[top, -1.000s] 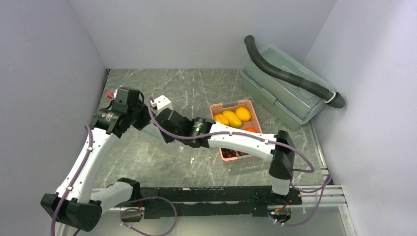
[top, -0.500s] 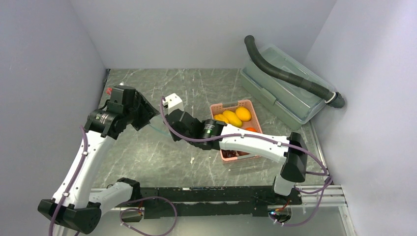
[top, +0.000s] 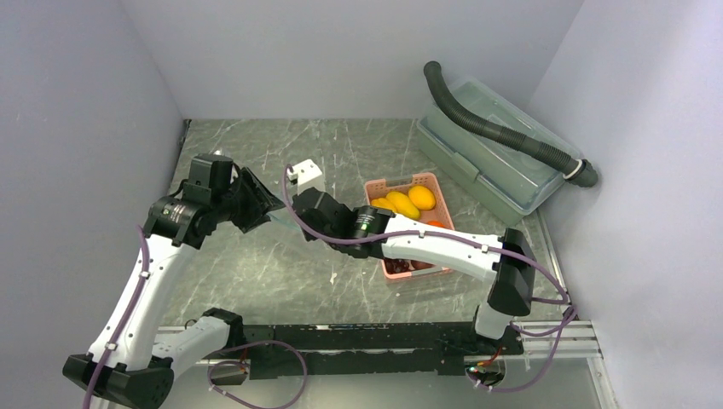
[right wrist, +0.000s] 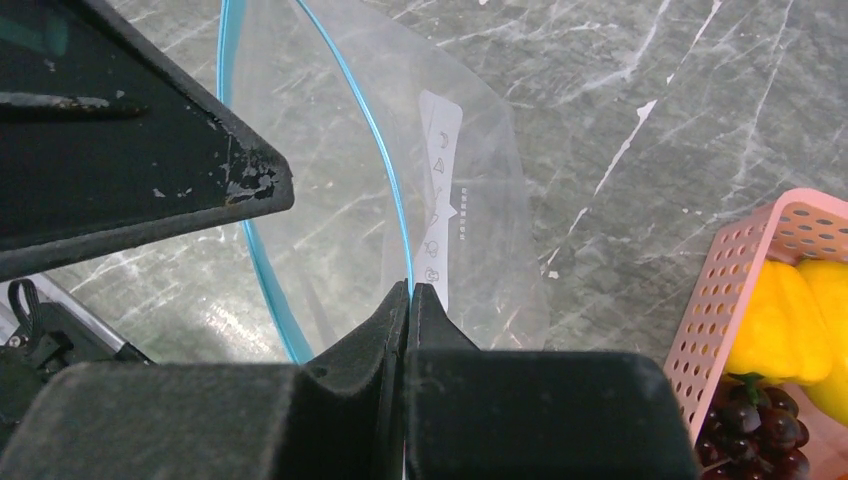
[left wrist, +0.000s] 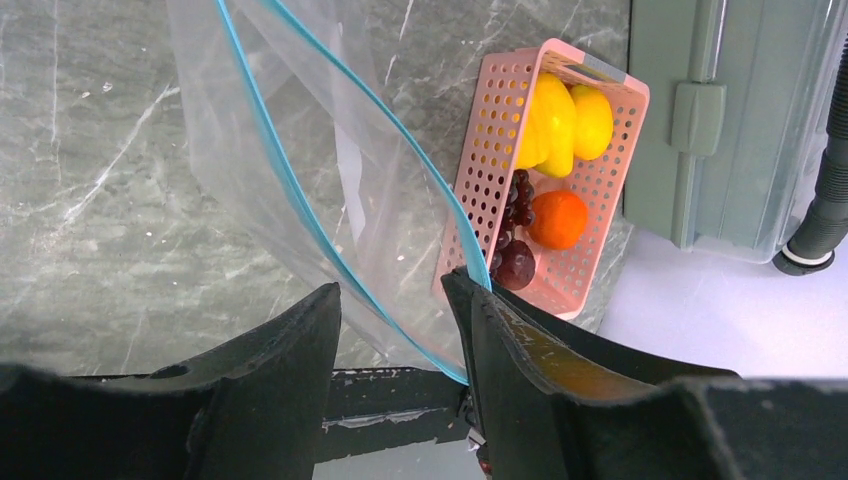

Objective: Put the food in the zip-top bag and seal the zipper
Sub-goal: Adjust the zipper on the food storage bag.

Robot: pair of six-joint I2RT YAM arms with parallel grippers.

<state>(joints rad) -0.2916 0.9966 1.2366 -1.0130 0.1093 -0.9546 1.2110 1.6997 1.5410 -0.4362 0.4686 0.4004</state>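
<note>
1. Fingers of the right arm (right wrist: pixel 395 320) are closed on the blue rim (right wrist: pixel 400 220) of the bag (right wrist: pixel 470 200); the left fingers (left wrist: pixel 300 340) stand open beside it.
2. Bag hangs over the table (top: pixel 281 264); better to hold its mouth wide.
3. Food (left wrist: pixel 557 218) lies beyond, in the pink basket (left wrist: pixel 485 160).

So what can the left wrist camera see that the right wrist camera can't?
Only the left wrist camera shows the orange, the dark round fruit, the clear storage box and the black hose, plus the left pincer with its fingers apart. Only the right wrist camera shows the right pincer pinched shut on the blue strip. Both show the clear bag, the pink basket, the yellow pepper, the grapes and the marble table.
</note>
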